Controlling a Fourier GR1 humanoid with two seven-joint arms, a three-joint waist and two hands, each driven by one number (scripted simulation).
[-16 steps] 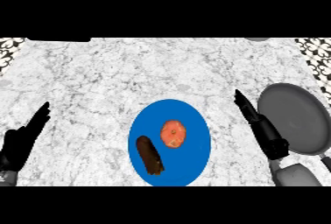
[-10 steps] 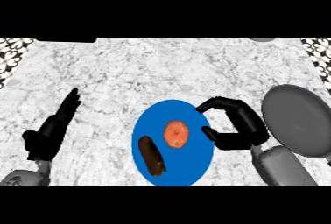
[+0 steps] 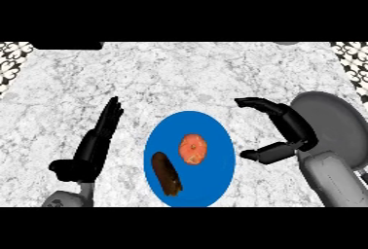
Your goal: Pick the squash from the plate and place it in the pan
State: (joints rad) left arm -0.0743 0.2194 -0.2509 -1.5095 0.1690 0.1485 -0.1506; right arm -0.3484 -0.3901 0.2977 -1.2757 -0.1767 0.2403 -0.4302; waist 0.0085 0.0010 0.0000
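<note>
An orange round squash (image 3: 193, 148) lies on the blue plate (image 3: 215, 133), with a dark brown long vegetable (image 3: 166, 173) just left of it. My right hand (image 3: 289, 130) hovers off the plate's right rim, between plate and pan. Its fingers and thumb are bent into a wide C facing the squash, with nothing between them. The grey pan (image 3: 332, 125) sits at the right, partly behind that hand and forearm. My left hand (image 3: 97, 143) stands edge-on to the left of the plate, fingers straight, touching nothing.
The white marble counter (image 3: 165, 78) stretches behind and to the left of the plate. Patterned tiles (image 3: 14, 61) show at the far left and right corners.
My right hand went from straight fingers to a curved C beside the plate, then shifted slightly right and back. My left hand came in closer to the plate. The squash has not moved.
</note>
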